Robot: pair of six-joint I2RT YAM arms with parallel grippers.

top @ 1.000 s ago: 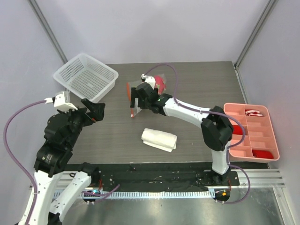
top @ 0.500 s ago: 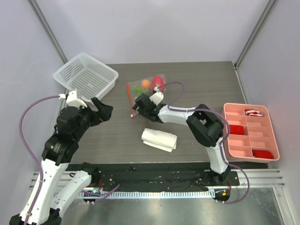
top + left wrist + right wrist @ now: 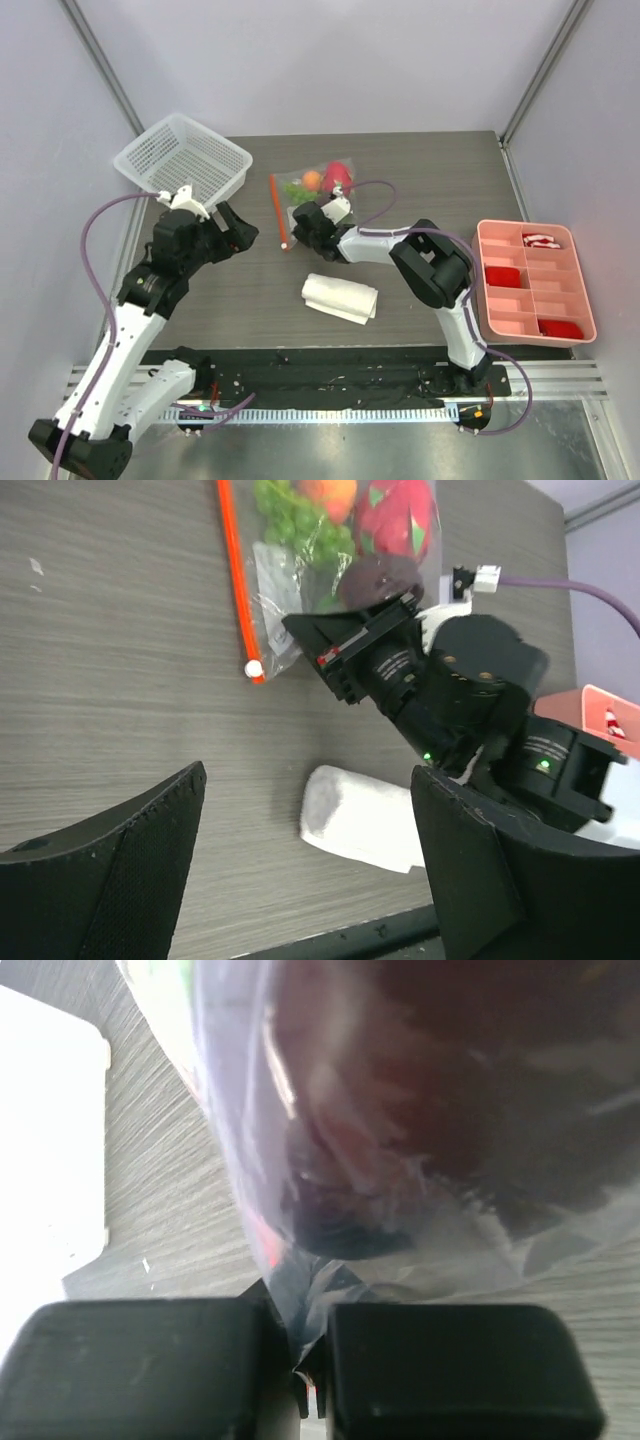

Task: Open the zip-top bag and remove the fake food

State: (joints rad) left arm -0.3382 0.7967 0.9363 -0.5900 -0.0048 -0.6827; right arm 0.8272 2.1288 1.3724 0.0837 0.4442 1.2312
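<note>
Finds the zip-top bag [image 3: 300, 203] flat on the surface [image 3: 430, 180], far middle, seemingly unopened, fake food [image 3: 322, 180] inside, orange zipper strip [image 3: 279, 212] along its left edge; pins a fold of its plastic at the near edge between the right fingers [image 3: 345, 1360], clamped tight; holds the left fingers [image 3: 238, 228] wide and empty, near the strip but apart; seems the bracing step; next calls for gripping the strip's near end and pulling against that hold.

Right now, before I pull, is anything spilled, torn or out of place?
Nothing stands out. The zip-top bag lies flat with the fake food all inside, none spilled. The right claw is shut on the bag's near edge, with the plastic bunched in its grip.
</note>
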